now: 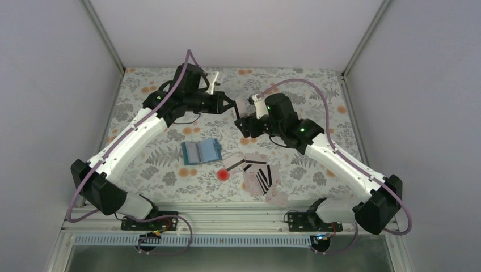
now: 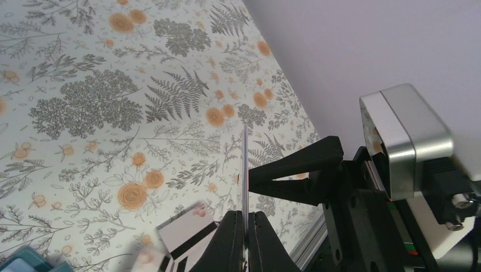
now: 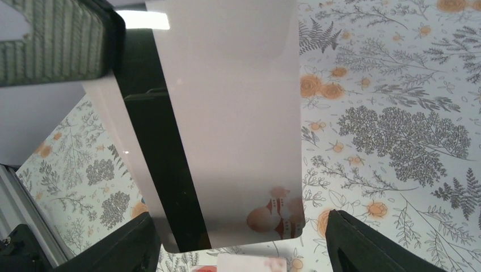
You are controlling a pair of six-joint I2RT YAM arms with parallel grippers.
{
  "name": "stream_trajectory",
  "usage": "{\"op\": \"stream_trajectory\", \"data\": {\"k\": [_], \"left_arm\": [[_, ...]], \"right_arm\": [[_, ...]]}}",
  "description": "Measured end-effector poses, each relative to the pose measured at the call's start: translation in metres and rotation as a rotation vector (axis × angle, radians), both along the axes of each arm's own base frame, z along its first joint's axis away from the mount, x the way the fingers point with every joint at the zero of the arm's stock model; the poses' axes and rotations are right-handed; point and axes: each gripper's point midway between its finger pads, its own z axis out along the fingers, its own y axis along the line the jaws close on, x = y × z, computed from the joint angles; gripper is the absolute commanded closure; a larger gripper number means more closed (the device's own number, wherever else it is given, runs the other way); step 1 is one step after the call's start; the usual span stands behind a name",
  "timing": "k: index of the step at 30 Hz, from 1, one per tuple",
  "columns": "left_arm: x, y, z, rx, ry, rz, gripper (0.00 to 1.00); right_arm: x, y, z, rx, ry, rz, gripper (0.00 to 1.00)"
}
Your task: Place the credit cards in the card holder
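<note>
My left gripper (image 1: pixel 231 106) is shut on a pale credit card (image 1: pixel 244 106) with a black stripe and holds it in the air over the far middle of the table. In the left wrist view the card (image 2: pixel 245 170) is edge-on between the shut fingers (image 2: pixel 230 238). My right gripper (image 1: pixel 245 117) is open, facing the left one. In its wrist view the card (image 3: pixel 227 124) hangs face-on between its spread fingers (image 3: pixel 130 243), touching neither. The blue card holder (image 1: pixel 201 151) lies open on the table. Several other cards (image 1: pixel 258 173) lie to its right.
A round red spot (image 1: pixel 223 175) lies between the holder and the loose cards. A metal rail (image 1: pixel 227 218) runs along the table's near edge. The enclosure's walls close in the left, right and far sides.
</note>
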Motion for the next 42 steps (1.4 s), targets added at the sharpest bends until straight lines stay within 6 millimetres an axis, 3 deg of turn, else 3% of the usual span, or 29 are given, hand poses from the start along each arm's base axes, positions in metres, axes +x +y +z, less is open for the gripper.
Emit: {"op": "stream_trajectory", "data": {"k": [8, 13, 22, 28, 37, 42], "left_arm": [[-0.003, -0.001, 0.000, -0.001, 0.001, -0.020, 0.98], [-0.007, -0.003, 0.004, -0.004, -0.005, -0.045, 0.98], [-0.021, -0.013, 0.061, -0.116, -0.088, -0.142, 0.98], [-0.043, -0.020, 0.098, -0.204, -0.142, -0.275, 0.98], [-0.068, -0.024, 0.114, -0.268, -0.165, -0.419, 0.98], [-0.083, -0.021, 0.129, -0.306, -0.201, -0.461, 0.97]], "right_arm": [[-0.010, -0.007, -0.007, 0.008, 0.007, 0.000, 0.19], [-0.023, -0.019, -0.002, 0.018, -0.022, 0.007, 0.10], [-0.050, -0.058, 0.071, 0.246, -0.133, 0.082, 0.12], [-0.063, -0.050, 0.090, 0.360, -0.079, 0.233, 0.23], [-0.089, -0.033, 0.136, 0.512, -0.042, 0.474, 0.61], [-0.097, -0.029, 0.147, 0.560, -0.016, 0.538, 0.79]]}}
